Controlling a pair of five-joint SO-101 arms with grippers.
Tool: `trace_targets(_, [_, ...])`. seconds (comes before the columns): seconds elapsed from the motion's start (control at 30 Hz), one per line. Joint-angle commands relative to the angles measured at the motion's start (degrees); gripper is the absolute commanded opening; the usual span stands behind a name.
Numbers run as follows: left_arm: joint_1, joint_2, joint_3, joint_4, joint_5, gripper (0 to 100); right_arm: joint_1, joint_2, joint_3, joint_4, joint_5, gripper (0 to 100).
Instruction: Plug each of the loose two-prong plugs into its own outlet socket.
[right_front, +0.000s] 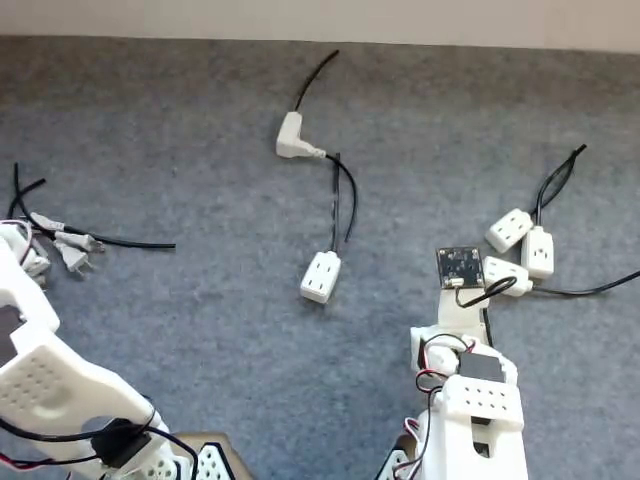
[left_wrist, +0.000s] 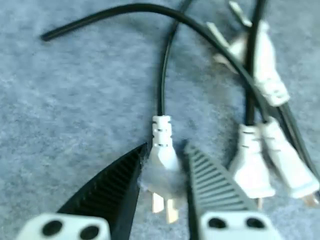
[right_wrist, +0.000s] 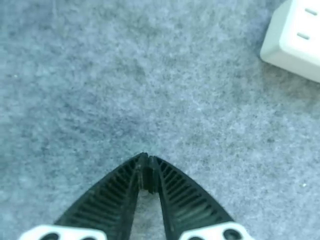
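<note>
High view: loose plugs (right_front: 72, 247) lie bunched by the left arm and outlet sockets (right_front: 537, 252) cluster by the right arm, on the grey bench (right_front: 200, 330).

Left wrist view: the left end effector (left_wrist: 166, 148) is closing around one white plug's body, with other plugs just beside it.

Right wrist view: the right end effector (right_wrist: 148, 159) is closed on nothing, and a socket (right_wrist: 295, 40) lies ahead of it, off to one side.

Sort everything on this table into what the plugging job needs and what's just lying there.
Job things:
loose two-prong plugs
middle outlet socket
cluster of outlet sockets

Just lying about:
outlet socket with a plug already in it at the far side, apparently not in play
grey mat underneath
</note>
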Motion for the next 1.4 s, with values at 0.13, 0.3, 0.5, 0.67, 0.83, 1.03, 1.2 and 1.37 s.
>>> trace_targets(0.13, [-0.7, -1.5, 0.4, -0.1, -7.6, 1, -1.3, -0.2, 0.1, -1.1, 0.6, 1.2])
trace_targets(0.3, [-0.7, -1.5, 0.3, 0.3, -7.7, 1, -1.3, -0.2, 0.1, -1.1, 0.6, 1.2])
trace_targets(0.5, [-0.2, -1.5, 0.7, 0.4, -7.7, 1, -1.2, -0.2, 0.1, -1.1, 0.6, 1.2])
trace_targets(0.67, [-0.7, -1.5, 1.6, 2.3, -8.8, 1, -1.2, -0.2, 0.1, -1.1, 0.6, 1.2])
trace_targets(0.83, [-0.7, -1.5, 1.6, 3.1, -13.6, 1, -1.2, -0.2, 0.2, -1.0, 0.6, 1.2])
trace_targets(1.03, [-1.7, -1.2, 1.8, 4.3, -13.5, 11, -1.2, -0.2, 0.2, -1.0, 0.6, 1.2])
trace_targets(1.2, [-1.8, 1.1, -0.8, 11.1, -13.6, 10, -1.2, -0.2, 0.2, -1.0, 0.6, 1.2])
trace_targets(1.37, [-1.6, 5.2, -7.3, 16.8, -13.6, 8, -1.2, -0.2, 0.2, -1.0, 0.6, 1.2])
